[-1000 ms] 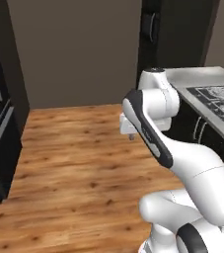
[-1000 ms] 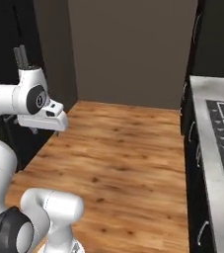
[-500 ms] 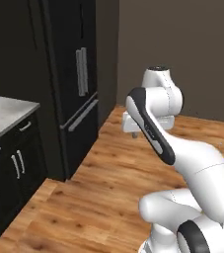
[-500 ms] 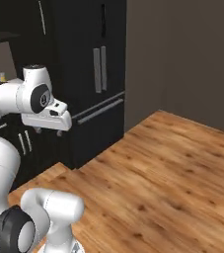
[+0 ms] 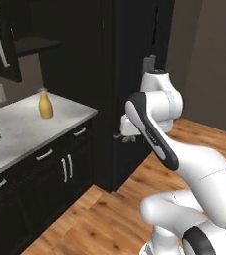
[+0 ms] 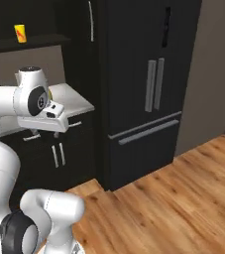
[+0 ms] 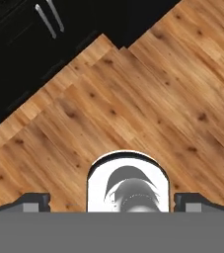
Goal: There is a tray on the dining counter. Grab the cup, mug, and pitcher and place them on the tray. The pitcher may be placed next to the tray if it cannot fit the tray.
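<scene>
The right base view faces a tall black fridge and catches the yellow red-marked cup on a dark shelf; the left base view has the amber bottle-shaped pitcher standing on the marble bench; the hand view shows the empty end effector spread wide above the wooden plank floor

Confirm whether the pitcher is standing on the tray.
No. The pitcher stands upright on the bare marble counter beside the black fridge.
</scene>
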Tool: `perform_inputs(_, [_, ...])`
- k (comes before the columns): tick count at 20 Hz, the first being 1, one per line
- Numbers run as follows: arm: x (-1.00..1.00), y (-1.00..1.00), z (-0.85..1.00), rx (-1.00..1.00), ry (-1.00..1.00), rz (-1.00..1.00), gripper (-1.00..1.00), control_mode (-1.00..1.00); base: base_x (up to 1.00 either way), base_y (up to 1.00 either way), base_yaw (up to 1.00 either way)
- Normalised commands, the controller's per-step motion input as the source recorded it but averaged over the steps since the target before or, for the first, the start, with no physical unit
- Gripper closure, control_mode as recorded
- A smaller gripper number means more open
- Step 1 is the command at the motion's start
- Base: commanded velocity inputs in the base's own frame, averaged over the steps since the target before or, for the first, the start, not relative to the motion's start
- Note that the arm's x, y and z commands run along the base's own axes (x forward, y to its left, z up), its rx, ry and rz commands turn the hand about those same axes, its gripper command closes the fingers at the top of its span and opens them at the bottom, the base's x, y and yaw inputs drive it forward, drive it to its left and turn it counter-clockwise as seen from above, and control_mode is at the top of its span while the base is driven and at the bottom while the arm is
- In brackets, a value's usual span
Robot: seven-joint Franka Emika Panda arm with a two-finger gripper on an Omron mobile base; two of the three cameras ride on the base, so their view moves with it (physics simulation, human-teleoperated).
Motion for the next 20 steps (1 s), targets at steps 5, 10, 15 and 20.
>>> perform_inputs(5, [0.0,0.0,0.0,0.0,0.0,0.0,-1.0,1.0,1.0,0.16,0.34])
perform_inputs(10, [0.0,0.0,0.0,0.0,0.0,0.0,-1.0,1.0,1.0,0.05,0.33])
perform_inputs(15, [0.0,0.0,0.0,0.0,0.0,0.0,-1.0,1.0,0.9,0.0,0.42])
perform_inputs(20, [0.0,0.0,0.0,0.0,0.0,0.0,-1.0,1.0,0.65,0.0,0.49])
